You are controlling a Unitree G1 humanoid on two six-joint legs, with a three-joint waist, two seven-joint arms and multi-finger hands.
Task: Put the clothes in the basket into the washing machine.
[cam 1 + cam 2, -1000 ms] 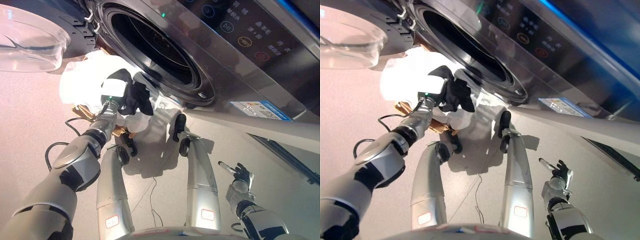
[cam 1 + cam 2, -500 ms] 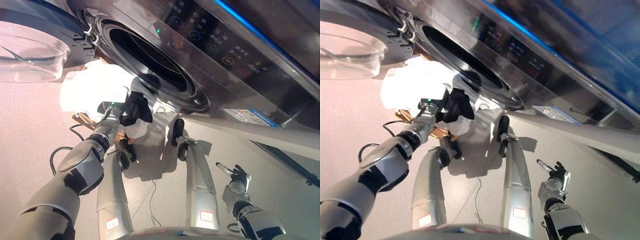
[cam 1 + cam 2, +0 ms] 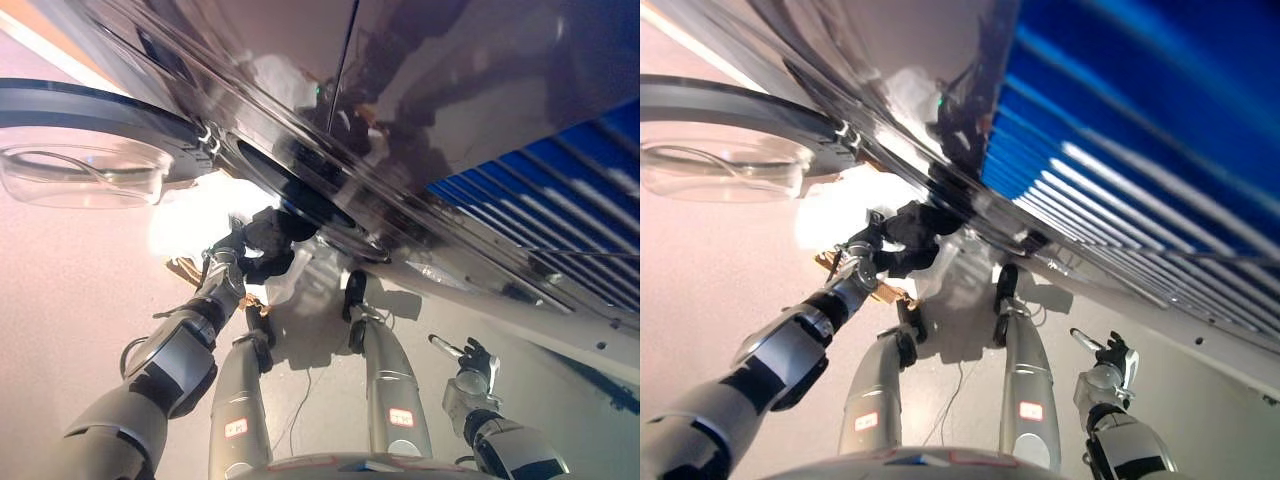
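Clothing came first: we held the dark garment (image 3: pixel 270 238) pinched in the fingers of our left hand (image 3: pixel 228 262), raised at the near lip of the washing machine's drum opening (image 3: pixel 300 195), probably so it could be fed inside. Below it, white laundry (image 3: pixel 195 215) was heaped on the basket (image 3: pixel 185 268) on the floor. Our right hand (image 3: pixel 472 362) hung idle at near right, fingers loosely spread, grasping nothing. The door (image 3: pixel 90 150) stood open at left.

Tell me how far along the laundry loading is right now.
Done: the washer door is open. In hand: the left hand holds a black garment up at the lower rim of the drum opening, not yet inside. Left: push it in, then move the white clothes still piled over the basket. The right hand hangs idle.
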